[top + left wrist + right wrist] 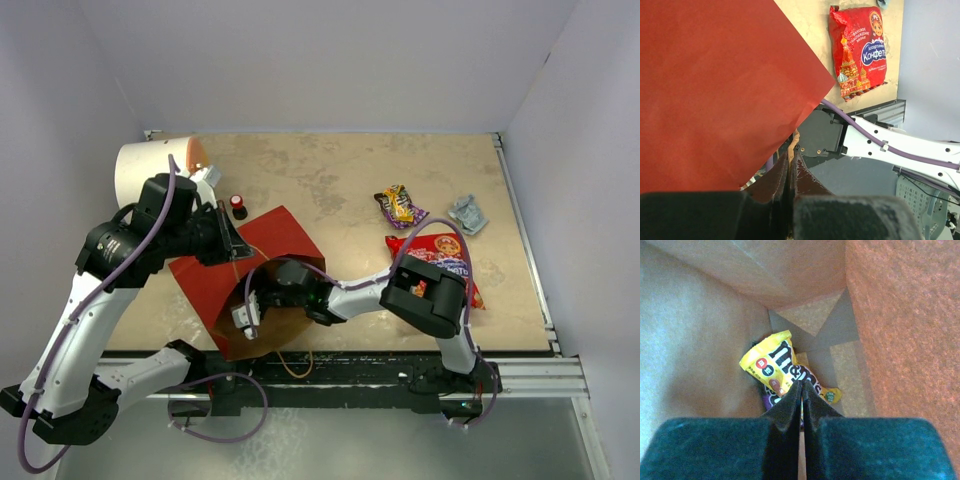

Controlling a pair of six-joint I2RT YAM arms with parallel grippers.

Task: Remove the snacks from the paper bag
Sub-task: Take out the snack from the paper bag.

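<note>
Clearly, the work was more than half done. Three snacks lay out on the table (330,170), on the right and well apart from the paper bag (205,285): the large red packet (440,262) with a blue oval logo, beyond it a dark purple and yellow candy packet (400,205), and to the right of that one a small silvery wrapper (468,213). The bag lay on its side, left of centre, with its mouth turned toward the near edge.

At least one snack remained inside: a yellow M&M's packet (771,362), deep at the bottom fold. The right gripper (801,390) was inside the bag with its fingers pressed together just above this packet. It was not yet pinched or lifted out. The left gripper (790,172) had its fingers closed tight on the cord handle of the bag, holding it.

Something dark purple showed under the yellow packet, and I could not tell whether it was another snack. From above, the right arm (360,295) covered the inside of the bag. The red wall filled most of the left wrist view.
</note>
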